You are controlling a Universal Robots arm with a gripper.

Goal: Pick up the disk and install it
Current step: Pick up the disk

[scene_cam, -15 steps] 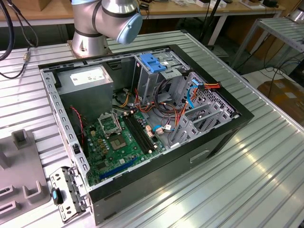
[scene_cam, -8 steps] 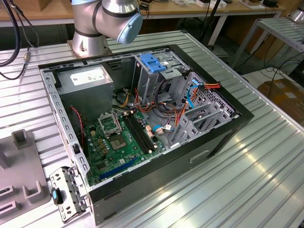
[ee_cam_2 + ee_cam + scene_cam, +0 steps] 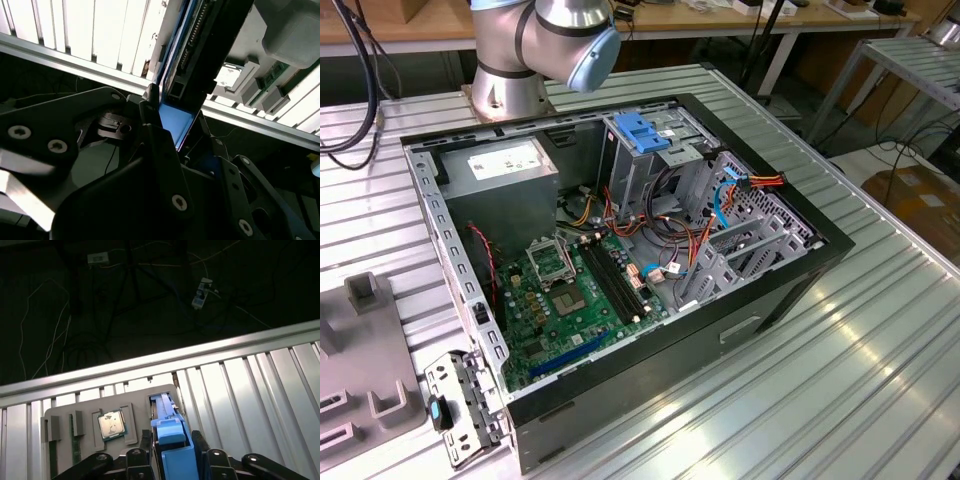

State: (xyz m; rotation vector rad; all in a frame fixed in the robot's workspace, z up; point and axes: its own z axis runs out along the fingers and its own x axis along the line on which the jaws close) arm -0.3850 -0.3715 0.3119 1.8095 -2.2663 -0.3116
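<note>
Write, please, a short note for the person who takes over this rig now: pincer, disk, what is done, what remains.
Pincer: shut on the disk, on its blue rails.
Disk: on edge at the slot of the grey holder near the table edge; whether it is lifted clear, cannot tell.
Done: disk grasped.
Left: installing; the open computer case has not received it.

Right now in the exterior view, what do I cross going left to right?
Grey fixture tray → power supply → light-blue latch plate → red-orange cable bundle → slatted side table.
</note>
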